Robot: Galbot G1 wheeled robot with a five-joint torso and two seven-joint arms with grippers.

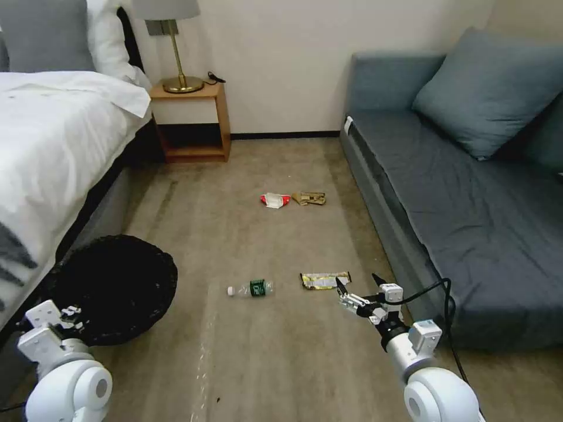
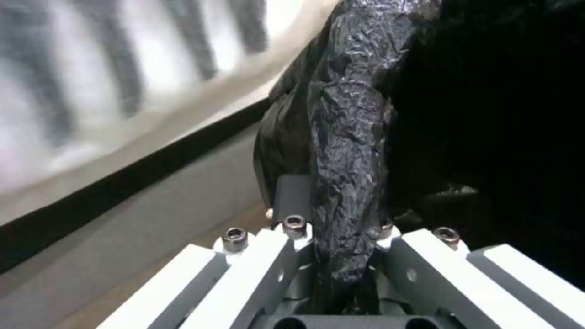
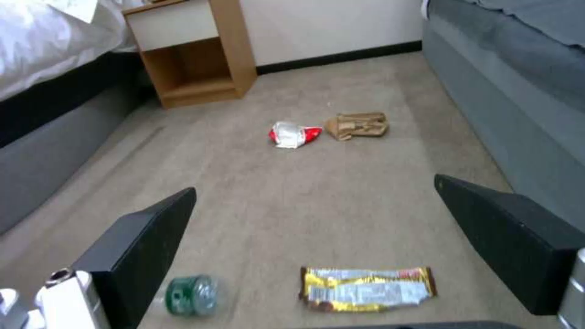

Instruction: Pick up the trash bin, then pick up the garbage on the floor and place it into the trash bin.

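Four litter pieces dot open carpet (image 1: pixel 281 351) between bed (image 1: pixel 53 135) and sofa (image 1: pixel 469 199).

Beige short-pile carpet (image 1: pixel 281 351) throughout, with faint track marks near the bed. Cream wall (image 1: pixel 281 58) behind, finished with a dark skirting board (image 1: pixel 284 135). White-sheeted bed (image 1: pixel 53 129) on the left, grey pillow (image 1: pixel 47 35) at its head. Wooden nightstand (image 1: pixel 196 120) with open lower shelf beside it, carrying a brass lamp (image 1: pixel 179 53). Blue-grey sofa (image 1: pixel 469 223) along the right, matching cushion (image 1: pixel 489 88) propped at the far end.
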